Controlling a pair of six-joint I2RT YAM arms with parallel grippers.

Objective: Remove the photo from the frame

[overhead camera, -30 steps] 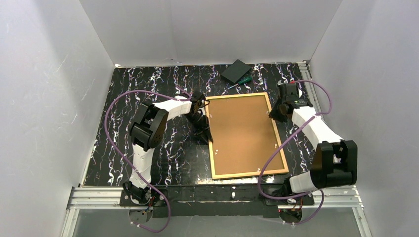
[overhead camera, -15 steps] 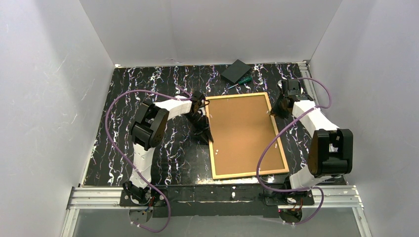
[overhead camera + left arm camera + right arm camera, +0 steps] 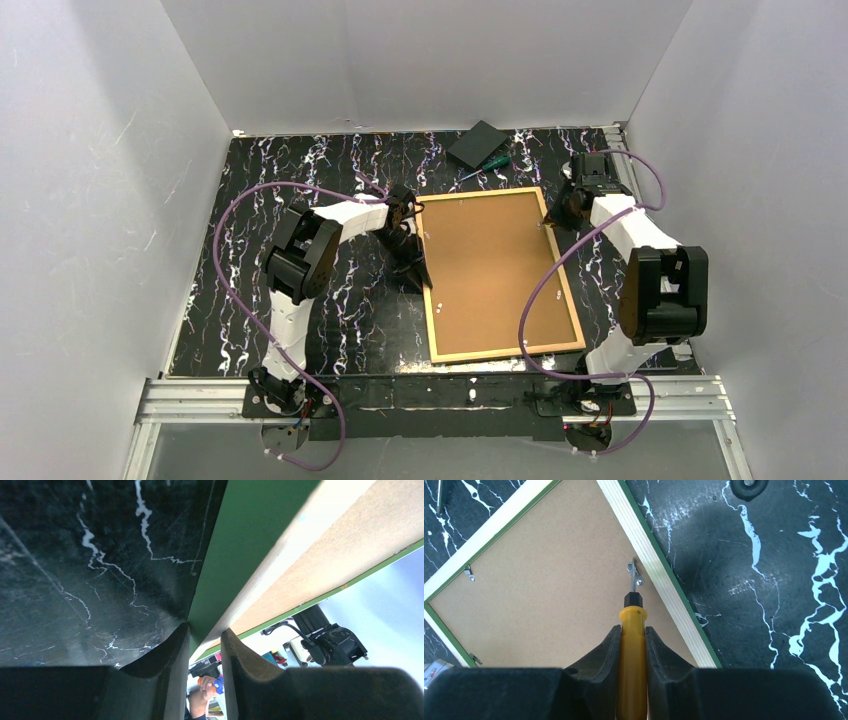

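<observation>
The frame (image 3: 480, 354) lies face down on the black marbled table, its brown backing board (image 3: 490, 265) up. The photo is hidden beneath that board. My left gripper (image 3: 413, 240) is at the frame's left rail near the middle. In the left wrist view the left gripper (image 3: 205, 632) is shut on the frame's green edge (image 3: 240, 545). My right gripper (image 3: 556, 218) is at the right rail, and the right gripper (image 3: 631, 630) is shut on a yellow-handled screwdriver (image 3: 632, 650). The screwdriver's tip rests at a metal clip (image 3: 636, 575) on the wood-coloured rail (image 3: 659, 575).
A black box (image 3: 480, 143) and a green-handled screwdriver (image 3: 488, 165) lie behind the frame. The right arm's purple cable (image 3: 540, 290) hangs over the frame's right side. Several more clips (image 3: 469, 573) (image 3: 472, 657) sit along the board's other edges. White walls enclose the table.
The right arm's elbow has swung back and upright, and its wrist has shifted slightly toward the far right, with the screwdriver still at the rail. The left arm has not moved.
</observation>
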